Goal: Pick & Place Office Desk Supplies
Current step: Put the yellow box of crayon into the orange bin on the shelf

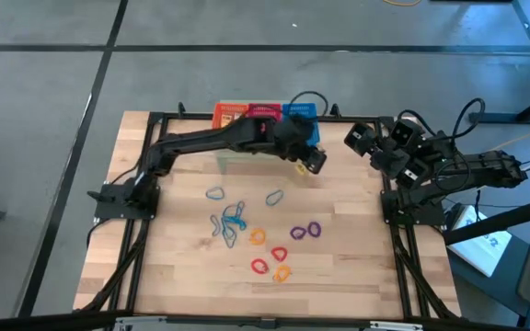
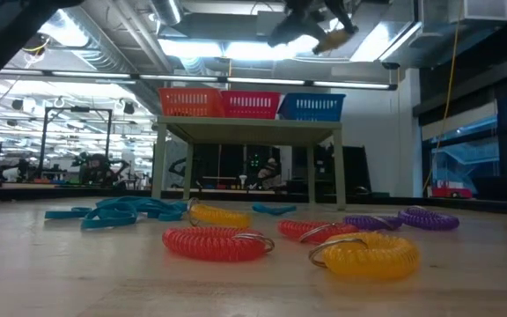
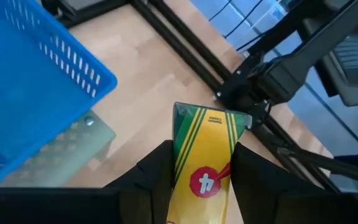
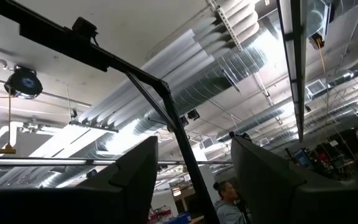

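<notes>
One crayon box (image 3: pixel 205 163) pinched in my left gripper (image 3: pixel 201 186), up just beside the blue basket (image 3: pixel 30 81) | step: carrying | next: shift over the basket, let go | right gripper (image 1: pixel 362 140) part open, empty, well off from the basket | loops (image 1: pixel 247 230) on table (image 1: pixel 357 267)

Three mesh baskets (image 1: pixel 263 112) stand in a row; one crayon box (image 3: pixel 205 158); roughly a dozen coil loops (image 1: pixel 263 237), not exactly countable.

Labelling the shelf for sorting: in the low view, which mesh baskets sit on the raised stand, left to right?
Orange mesh basket → red mesh basket → blue mesh basket, side by side on the pale green stand.
</notes>
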